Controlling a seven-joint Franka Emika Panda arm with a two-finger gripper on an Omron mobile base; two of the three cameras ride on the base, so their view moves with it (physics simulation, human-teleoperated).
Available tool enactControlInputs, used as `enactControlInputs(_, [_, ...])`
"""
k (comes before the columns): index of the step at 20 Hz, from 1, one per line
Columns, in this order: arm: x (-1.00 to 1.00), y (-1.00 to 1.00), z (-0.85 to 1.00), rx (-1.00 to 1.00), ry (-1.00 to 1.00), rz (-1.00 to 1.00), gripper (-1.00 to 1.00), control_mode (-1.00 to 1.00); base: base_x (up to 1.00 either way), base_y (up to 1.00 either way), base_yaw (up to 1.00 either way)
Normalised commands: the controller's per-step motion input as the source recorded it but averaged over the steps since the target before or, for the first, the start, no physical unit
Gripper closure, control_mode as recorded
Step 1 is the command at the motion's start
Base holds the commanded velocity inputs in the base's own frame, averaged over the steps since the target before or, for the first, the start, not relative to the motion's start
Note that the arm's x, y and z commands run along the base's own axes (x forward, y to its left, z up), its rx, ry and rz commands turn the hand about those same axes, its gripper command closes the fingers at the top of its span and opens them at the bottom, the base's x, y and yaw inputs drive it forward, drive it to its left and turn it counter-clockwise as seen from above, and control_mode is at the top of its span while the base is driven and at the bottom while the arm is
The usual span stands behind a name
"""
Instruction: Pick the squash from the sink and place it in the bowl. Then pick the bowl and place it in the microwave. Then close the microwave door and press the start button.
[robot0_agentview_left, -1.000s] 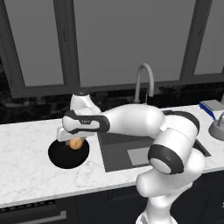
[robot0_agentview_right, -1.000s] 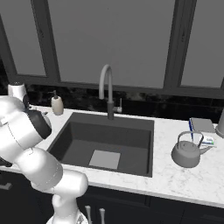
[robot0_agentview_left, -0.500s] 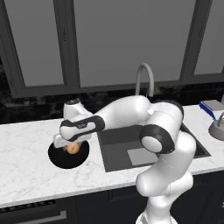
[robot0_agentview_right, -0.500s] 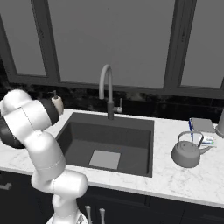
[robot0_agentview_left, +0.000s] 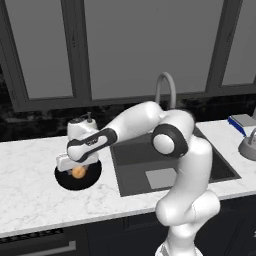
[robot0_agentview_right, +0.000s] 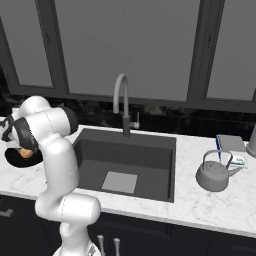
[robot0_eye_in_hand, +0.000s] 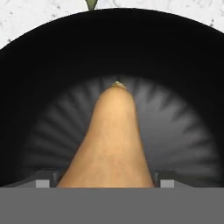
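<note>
The glossy black bowl (robot0_agentview_left: 66, 181) sits on the white marble counter left of the sink (robot0_agentview_left: 150, 161). The small orange squash (robot0_agentview_left: 78, 172) is low inside the bowl, between the fingers of my gripper (robot0_agentview_left: 78, 169), which reaches down over it. In the hand view the squash (robot0_eye_in_hand: 114, 140) points its tan neck away from me across the bowl's floor (robot0_eye_in_hand: 179, 113), and both fingertips (robot0_eye_in_hand: 43, 180) press its wide end, so my gripper (robot0_eye_in_hand: 106, 181) is shut on it. From the right side, the bowl (robot0_agentview_right: 14, 159) and squash (robot0_agentview_right: 25, 152) peek out behind my arm. The microwave is out of view.
The dark sink basin (robot0_agentview_right: 125, 160) with its curved faucet (robot0_agentview_right: 120, 100) lies right of the bowl. A grey kettle (robot0_agentview_right: 215, 172) and a blue-edged book (robot0_agentview_right: 231, 145) stand on the counter right of the sink. A soap dispenser (robot0_agentview_left: 90, 118) is behind my hand.
The hand has dropped and shifted slightly left, carrying the squash down into the bowl. The elbow has swung up and round toward the faucet.
</note>
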Motion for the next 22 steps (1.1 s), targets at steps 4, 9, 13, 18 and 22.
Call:
enactControlInputs(4, [0.04, 0.07, -0.33, -0.03, 0.01, 0.0, 1.0, -1.0, 0.0, 0.0, 0.0])
enactControlInputs(9, [-0.02, 0.05, -0.12, -0.02, 0.0, 0.0, -1.0, -1.0, 0.0, 0.0, 0.0])
enactControlInputs(13, [-0.14, 0.0, 0.01, 0.0, -0.02, 0.0, -1.0, -1.0, 0.0, 0.0, 0.0])
enactControlInputs(18, [-0.26, -0.12, 0.13, 0.02, -0.07, 0.0, -1.0, -1.0, 0.0, 0.0, 0.0])
enactControlInputs(22, [-0.31, -0.51, 0.47, 0.11, -0.1, 0.0, -1.0, -1.0, 0.0, 0.0, 0.0])
